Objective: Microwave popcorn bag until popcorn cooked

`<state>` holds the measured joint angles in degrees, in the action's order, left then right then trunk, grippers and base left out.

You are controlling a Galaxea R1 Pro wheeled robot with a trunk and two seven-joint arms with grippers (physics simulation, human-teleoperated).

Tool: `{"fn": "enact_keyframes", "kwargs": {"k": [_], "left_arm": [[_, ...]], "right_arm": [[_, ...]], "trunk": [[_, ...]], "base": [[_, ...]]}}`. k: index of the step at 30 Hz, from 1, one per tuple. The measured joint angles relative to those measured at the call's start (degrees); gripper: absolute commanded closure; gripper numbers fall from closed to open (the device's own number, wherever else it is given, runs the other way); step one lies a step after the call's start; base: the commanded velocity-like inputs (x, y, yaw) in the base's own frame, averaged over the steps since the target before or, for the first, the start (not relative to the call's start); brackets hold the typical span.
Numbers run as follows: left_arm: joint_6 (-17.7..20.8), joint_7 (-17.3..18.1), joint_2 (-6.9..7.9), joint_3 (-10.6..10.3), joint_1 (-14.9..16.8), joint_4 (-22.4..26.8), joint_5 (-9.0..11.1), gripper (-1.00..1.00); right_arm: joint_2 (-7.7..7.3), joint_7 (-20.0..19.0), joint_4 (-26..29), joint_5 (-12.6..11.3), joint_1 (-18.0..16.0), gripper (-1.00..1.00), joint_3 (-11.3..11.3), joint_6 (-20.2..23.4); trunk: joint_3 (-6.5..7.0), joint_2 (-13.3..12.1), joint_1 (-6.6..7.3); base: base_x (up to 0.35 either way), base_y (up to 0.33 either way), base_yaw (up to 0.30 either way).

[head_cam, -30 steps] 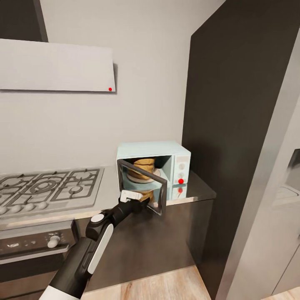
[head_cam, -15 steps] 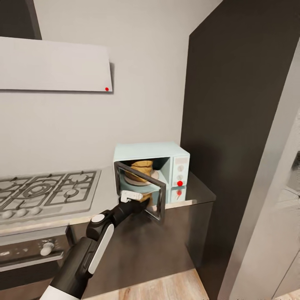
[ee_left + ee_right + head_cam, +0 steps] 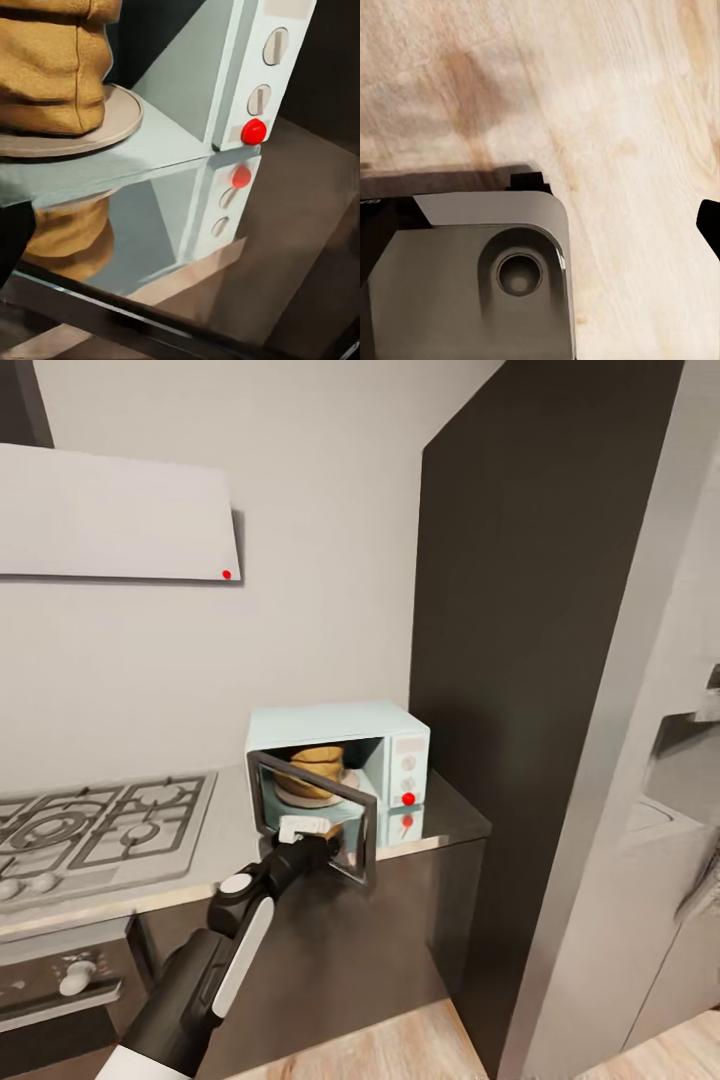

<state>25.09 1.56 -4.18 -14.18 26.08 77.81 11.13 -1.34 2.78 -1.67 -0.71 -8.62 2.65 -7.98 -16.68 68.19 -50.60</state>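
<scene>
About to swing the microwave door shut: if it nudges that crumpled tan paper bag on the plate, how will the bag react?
The crumpled tan paper bag looks soft, so it would probably dent rather than resist. It stands upright on the round plate, likely light enough to slide or tip.

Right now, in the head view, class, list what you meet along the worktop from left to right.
Gas hob → microwave door, swung open → popcorn bag on the turntable plate → microwave control panel → tall dark cabinet.
</scene>
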Motion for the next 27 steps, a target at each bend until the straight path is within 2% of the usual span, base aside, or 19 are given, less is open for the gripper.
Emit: {"fn": "enact_keyframes", "kwargs": {"k": [3,11,27], "left_arm": [[0.00,-1.12,-0.02,0.06,0.00,0.05,-0.19,-1.00],[0.00,-1.39,-0.15,0.09,0.00,0.00,-0.03,-1.00],[0.00,-1.41,-0.19,0.26,-0.01,-0.13,0.10,-1.00]], "right_arm": [[-0.03,0.00,0.00,0.01,0.00,-1.00,0.00,0.00],[-0.07,0.00,0.00,0.00,0.00,-1.00,0.00,0.00],[-0.39,0.01,0.00,0.07,0.00,-1.00,0.00,0.01]], "trunk": [[0.00,0.00,0.00],[0.00,0.00,0.00],[0.00,0.01,0.01]], "base": [[0.000,0.000,-0.157],[0.000,0.000,-0.143],[0.029,-0.012,-0.006]]}}
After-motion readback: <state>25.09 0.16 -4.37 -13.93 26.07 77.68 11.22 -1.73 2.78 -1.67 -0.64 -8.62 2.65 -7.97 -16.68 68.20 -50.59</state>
